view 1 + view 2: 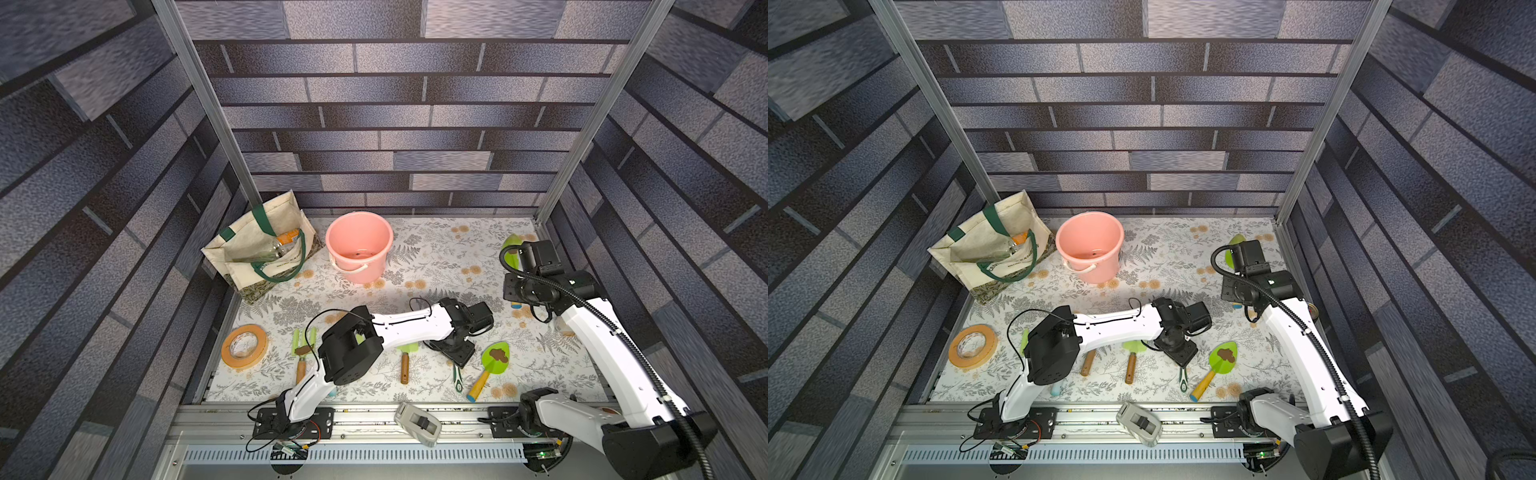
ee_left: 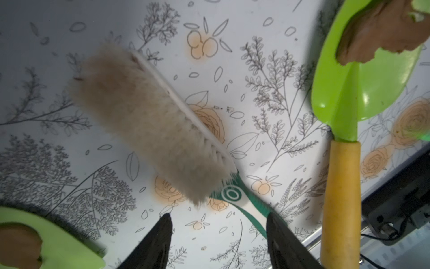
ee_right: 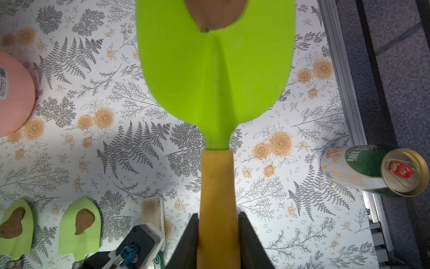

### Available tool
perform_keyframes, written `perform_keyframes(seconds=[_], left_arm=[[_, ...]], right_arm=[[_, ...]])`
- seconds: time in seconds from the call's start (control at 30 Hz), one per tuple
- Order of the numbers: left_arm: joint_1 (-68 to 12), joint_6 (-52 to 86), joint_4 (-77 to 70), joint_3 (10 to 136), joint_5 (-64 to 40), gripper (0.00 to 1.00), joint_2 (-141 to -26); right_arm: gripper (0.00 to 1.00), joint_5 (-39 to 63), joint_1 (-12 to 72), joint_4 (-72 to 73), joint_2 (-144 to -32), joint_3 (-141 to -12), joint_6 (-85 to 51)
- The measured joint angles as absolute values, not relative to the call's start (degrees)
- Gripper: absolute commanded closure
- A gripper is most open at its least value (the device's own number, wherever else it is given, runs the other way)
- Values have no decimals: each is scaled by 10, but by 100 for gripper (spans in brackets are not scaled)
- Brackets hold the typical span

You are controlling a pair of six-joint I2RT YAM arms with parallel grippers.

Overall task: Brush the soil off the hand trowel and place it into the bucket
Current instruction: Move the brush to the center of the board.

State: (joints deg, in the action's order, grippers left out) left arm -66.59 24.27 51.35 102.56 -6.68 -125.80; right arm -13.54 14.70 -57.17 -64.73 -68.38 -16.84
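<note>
A: Where is the green plastic hand trowel [image 3: 216,81] with the yellow handle?
B: Clenched in the right gripper [image 3: 218,216], with brown putty-like soil [image 3: 216,14] on the blade, well apart from the salmon-pink plastic bucket [image 1: 376,266].
A: Next?
B: Probably the left gripper [image 2: 218,215], spread, clasps the cream-bristled brush [image 2: 149,121].

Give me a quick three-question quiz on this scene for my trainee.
1. What does the right gripper hold? A tape, B trowel, C can.
2. True or false: the bucket stands upright.
3. Fill in: the left gripper is ___ near the brush.
Key: 1 B; 2 true; 3 open.
</note>
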Motion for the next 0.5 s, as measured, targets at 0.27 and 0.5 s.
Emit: perform_keyframes(seconds=[0.27, 0.5], left_arm=[[-655, 242, 522, 1040, -62, 44, -1289], [-632, 222, 507, 1032, -24, 71, -1288]], right_arm=[[89, -136, 147, -571, -647, -684, -169], [89, -136, 147, -567, -656, -684, -169]])
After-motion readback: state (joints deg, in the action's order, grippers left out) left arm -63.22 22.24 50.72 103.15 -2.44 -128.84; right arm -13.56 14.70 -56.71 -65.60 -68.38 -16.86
